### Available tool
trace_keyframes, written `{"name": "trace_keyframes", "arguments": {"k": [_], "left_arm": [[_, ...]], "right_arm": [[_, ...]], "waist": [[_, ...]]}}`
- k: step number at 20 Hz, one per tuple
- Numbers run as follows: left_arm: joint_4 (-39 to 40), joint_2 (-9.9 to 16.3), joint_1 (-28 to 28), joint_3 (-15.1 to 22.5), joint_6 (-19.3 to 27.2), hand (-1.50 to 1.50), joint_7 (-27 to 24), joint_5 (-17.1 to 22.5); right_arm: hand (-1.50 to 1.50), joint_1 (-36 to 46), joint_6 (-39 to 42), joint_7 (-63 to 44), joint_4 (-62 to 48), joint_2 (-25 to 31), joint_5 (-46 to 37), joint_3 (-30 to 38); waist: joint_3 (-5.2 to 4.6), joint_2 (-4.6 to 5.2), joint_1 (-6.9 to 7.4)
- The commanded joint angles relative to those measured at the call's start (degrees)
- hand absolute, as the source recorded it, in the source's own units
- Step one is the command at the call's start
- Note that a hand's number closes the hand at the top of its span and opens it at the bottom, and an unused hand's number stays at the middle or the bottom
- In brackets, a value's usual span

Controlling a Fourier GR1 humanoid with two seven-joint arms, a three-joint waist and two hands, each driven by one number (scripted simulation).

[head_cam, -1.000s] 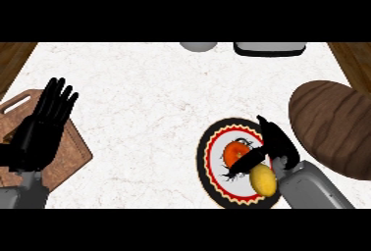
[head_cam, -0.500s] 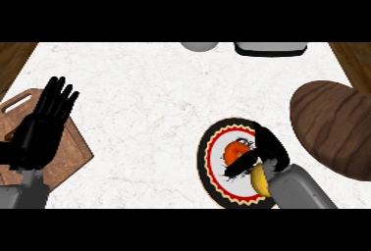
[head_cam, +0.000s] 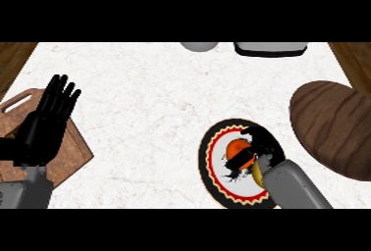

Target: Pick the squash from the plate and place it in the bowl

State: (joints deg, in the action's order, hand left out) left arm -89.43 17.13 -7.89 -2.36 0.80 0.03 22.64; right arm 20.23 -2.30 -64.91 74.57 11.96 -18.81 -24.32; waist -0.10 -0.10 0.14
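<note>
- Head view looks steeply down on a pale speckled counter (head_cam: 159,98), with the plate (head_cam: 217,169) at lower right, black-rimmed with a red and cream sawtooth border.
- Right hand (head_cam: 257,149) sits over the plate's middle, fingers curled down around the squash (head_cam: 256,171); only a thin yellow sliver of it shows at the wrist side, so its full shape is hidden.
- An orange patch (head_cam: 236,147) shows under the fingers; whether it is part of the plate's pattern or something else I cannot tell.
- Squash is on or just above the plate; whether it has lifted clear cannot be told from this angle.
- Bowl (head_cam: 334,128), dark brown wood, lies just to the right of the plate, partly cut off by the view's edge.
- Left hand (head_cam: 47,122) rests flat-fingered and relaxed at the left, over a wooden cutting board (head_cam: 72,157), holding nothing.
- Two grey things, one round (head_cam: 198,46) and one boxy (head_cam: 270,48), sit at the counter's far edge, well apart from the work.
- Handling, as a judgement: a squash is likely stiff, smooth-skinned and fairly light, apt to roll or slip on its curve rather than crush. Taking it across the thickest part, fingers on one side and thumb opposite, looks safest; the carry to the bowl is short.
</note>
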Motion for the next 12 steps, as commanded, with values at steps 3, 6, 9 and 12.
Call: {"name": "trace_keyframes", "arguments": {"k": [3,6,9,12], "left_arm": [[0.2,1.1,1.8,-2.3,-3.5,0.0,-0.7,1.4],[-0.3,0.4,1.4,-1.6,-3.2,0.0,0.9,0.7],[-2.2,-2.0,2.0,-0.3,-0.3,0.0,0.4,-2.4],[-1.9,-1.9,0.1,0.0,-0.6,0.0,2.3,-2.9]], "right_arm": [[1.5,1.9,7.4,-4.7,-0.6,0.7,-1.8,-1.6],[1.5,0.4,6.1,-2.9,-1.7,-0.6,-4.8,-3.6],[1.5,1.3,9.5,-2.8,0.2,0.4,-4.8,-1.1],[1.5,3.0,9.4,-2.4,-2.5,-1.5,-7.4,-1.6]], "waist": [[0.06,0.05,0.03],[0.08,0.05,-0.02],[0.09,0.03,-0.08],[0.09,0.04,-0.07]]}}
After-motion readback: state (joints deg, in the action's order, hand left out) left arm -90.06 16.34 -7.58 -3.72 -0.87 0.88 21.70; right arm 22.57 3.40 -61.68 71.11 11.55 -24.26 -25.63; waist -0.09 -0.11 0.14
